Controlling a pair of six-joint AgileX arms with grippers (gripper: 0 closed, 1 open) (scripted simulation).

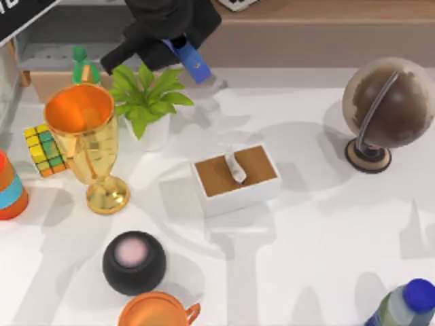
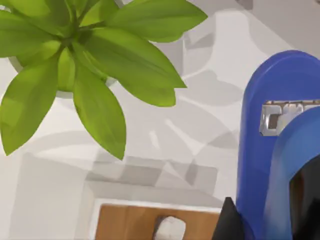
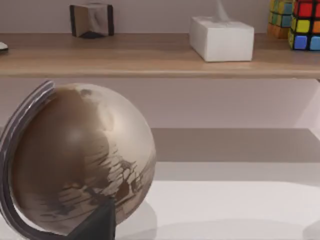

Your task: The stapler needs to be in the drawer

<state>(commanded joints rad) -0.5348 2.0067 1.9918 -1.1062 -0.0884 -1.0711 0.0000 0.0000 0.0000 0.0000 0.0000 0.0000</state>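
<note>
The blue stapler [image 1: 188,60] hangs in the air at the back of the table, tilted, with my left gripper [image 1: 174,45] shut on its upper end. It is above the table just behind the potted plant [image 1: 145,96], to the right of the open drawer [image 1: 42,80]. The drawer has a grey floor and a tan front edge. In the left wrist view the stapler [image 2: 272,145] is close up, with a black finger [image 2: 227,222] beside it. It is held behind the plant [image 2: 85,55] and the tissue box [image 2: 150,222].
A green bottle [image 1: 83,66], gold trophy [image 1: 87,139] and colour cube [image 1: 45,149] crowd the drawer's front. The tissue box [image 1: 236,178] sits mid-table and a globe [image 1: 384,109] at the right. A black speaker [image 1: 133,261], orange cup [image 1: 158,311] and blue-capped bottle [image 1: 408,305] line the front.
</note>
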